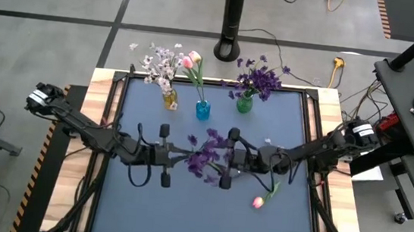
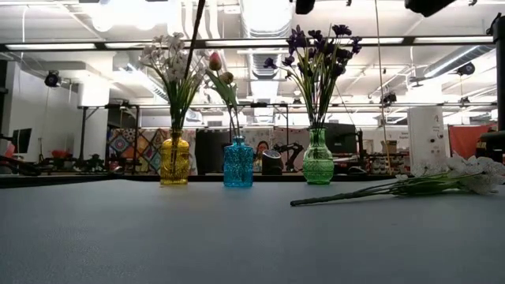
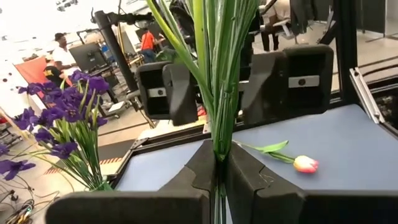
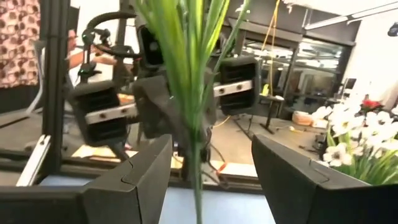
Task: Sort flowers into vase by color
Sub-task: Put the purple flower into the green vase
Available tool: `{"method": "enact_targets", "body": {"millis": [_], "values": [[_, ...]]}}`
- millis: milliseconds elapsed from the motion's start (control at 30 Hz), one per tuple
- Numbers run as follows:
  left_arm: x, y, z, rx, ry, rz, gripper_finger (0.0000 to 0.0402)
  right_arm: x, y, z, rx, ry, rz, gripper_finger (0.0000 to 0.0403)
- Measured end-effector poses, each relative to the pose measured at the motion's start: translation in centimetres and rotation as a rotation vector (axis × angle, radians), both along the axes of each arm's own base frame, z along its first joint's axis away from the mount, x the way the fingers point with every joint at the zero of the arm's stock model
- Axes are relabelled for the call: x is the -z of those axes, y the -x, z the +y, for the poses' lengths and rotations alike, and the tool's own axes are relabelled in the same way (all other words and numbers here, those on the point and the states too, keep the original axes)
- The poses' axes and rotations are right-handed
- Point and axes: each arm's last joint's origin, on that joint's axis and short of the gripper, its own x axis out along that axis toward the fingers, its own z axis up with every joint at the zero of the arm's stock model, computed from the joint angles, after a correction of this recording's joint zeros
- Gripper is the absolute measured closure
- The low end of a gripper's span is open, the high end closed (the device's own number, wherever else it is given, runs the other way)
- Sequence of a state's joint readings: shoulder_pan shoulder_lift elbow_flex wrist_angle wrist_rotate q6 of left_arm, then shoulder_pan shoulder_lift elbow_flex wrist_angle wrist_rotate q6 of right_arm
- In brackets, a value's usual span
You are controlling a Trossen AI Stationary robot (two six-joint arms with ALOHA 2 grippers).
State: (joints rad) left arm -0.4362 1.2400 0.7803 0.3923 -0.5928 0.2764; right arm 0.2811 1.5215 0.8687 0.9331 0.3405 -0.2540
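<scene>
Blue surface (image 1: pixel 145 209): left claw (image 3: pixel 217 165) clamps purple flower stem (image 3: pixel 214 93); right claw (image 4: pixel 208 168) gapes around it; handover could fumble.

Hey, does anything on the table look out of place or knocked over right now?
Nothing is knocked over. The three vases stand upright, but one pink tulip lies loose on the mat near the right arm. A purple flower bunch is held mid-table by the shut left gripper, with the right gripper open around its stem.
</scene>
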Motion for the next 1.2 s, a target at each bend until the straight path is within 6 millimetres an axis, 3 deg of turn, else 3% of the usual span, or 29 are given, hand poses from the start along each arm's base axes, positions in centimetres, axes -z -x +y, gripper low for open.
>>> {"method": "enact_targets", "body": {"millis": [233, 533, 667, 1000, 1200], "values": [[0.6, -0.5, 0.4, -0.022, 0.009, 0.016, 0.0398, -1.1, -0.7, 0.1, -0.074, 0.019, -0.032, 0.0188], [1.1, -1.6, 0.8, -0.049, 0.027, -0.014, 0.0398, -0.6, -2.1, 0.1, -0.06, 0.033, -0.015, 0.0197], [1.2, -1.7, 0.7, -0.049, 0.026, -0.011, 0.0398, -0.9, -2.3, -0.1, -0.054, 0.033, -0.017, 0.0235], [1.2, -1.7, 0.7, -0.044, 0.032, -0.01, 0.0398, -0.9, -2.4, -0.2, -0.047, 0.035, -0.009, 0.0378], [1.2, -1.6, 0.7, -0.046, 0.048, -0.006, 0.0367, -0.9, -2.4, -0.2, -0.049, 0.029, -0.008, 0.0382]]}}
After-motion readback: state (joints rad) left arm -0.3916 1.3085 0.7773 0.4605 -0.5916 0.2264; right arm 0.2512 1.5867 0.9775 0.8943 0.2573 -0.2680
